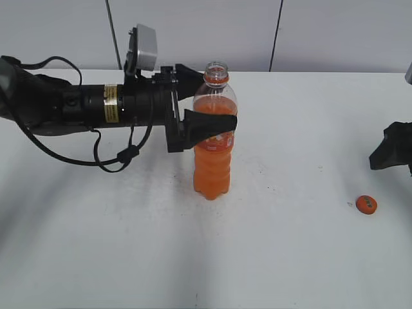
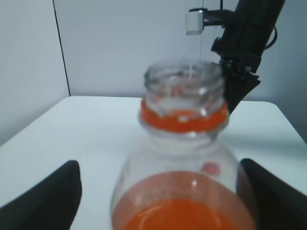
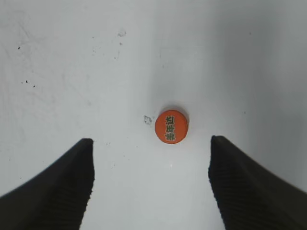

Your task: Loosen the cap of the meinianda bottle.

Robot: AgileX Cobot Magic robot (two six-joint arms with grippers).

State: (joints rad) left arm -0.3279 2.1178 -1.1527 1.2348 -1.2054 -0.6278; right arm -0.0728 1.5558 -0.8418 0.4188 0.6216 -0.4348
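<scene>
Cap (image 3: 171, 126) lies off on the surface, right gripper (image 3: 151, 184) jaws wide, empty; left gripper (image 1: 212, 106) jaws are open around the meinianda bottle (image 1: 213, 143) shoulder—thin, squeezable plastic, hold gently.

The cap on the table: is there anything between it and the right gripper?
No, nothing visible. The cap lies alone on the bare white table, just ahead of the open right gripper, and the space between the fingers is free.
</scene>
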